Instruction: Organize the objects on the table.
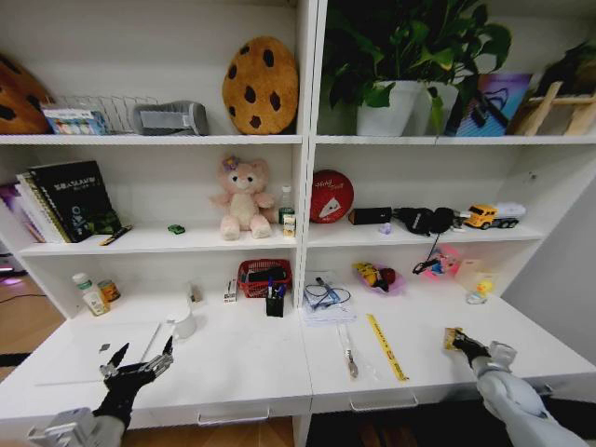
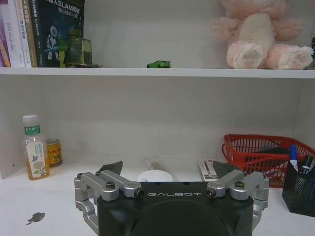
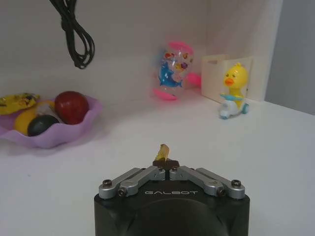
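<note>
- Head: left gripper spread wide over laptop at desk front; right gripper pinches small yellow item.
- Left wrist: toy car on shelf.
- Right wrist: jaws closed on the item; likely mid-pickup, needs a drop spot.

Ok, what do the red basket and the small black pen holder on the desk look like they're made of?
Red basket: looks like moulded plastic, matte, with an open lattice wall and a thick rolled rim. Pen holder: looks like black wire mesh, probably metal, going by the fine see-through grid; the pens show through it.
</note>
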### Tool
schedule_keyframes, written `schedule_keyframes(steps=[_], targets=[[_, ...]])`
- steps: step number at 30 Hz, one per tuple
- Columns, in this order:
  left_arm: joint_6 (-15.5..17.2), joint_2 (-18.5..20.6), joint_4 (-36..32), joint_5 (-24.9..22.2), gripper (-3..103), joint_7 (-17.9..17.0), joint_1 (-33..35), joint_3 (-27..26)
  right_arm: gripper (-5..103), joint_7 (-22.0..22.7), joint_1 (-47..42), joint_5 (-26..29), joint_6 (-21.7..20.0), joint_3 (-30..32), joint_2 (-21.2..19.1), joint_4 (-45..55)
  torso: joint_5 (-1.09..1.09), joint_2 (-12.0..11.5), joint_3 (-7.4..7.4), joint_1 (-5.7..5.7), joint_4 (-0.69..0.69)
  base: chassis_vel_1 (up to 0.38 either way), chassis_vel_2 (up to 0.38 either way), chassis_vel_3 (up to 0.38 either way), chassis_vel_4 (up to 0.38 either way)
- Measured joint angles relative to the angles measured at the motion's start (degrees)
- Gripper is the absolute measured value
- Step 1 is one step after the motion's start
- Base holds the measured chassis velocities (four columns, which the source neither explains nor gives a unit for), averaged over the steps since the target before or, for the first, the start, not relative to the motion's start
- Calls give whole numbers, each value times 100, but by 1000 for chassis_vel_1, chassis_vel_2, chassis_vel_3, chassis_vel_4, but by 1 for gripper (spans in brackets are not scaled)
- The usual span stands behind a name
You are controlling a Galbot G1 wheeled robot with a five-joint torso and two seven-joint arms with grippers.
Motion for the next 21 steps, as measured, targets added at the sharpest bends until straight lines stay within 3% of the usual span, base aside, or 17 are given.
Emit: schedule_keyframes(steps=[11,21], targets=[[0,0,0,0,100,0,0,0,0,-107,1287,98,-160,-616,-167,-234,-1,0,1,0,2,0,0,0,0],[0,0,0,0,100,0,0,0,0,-346,2666,20,-262,-1675,65,-1059,1,0,1,1,1,0,0,0,0]])
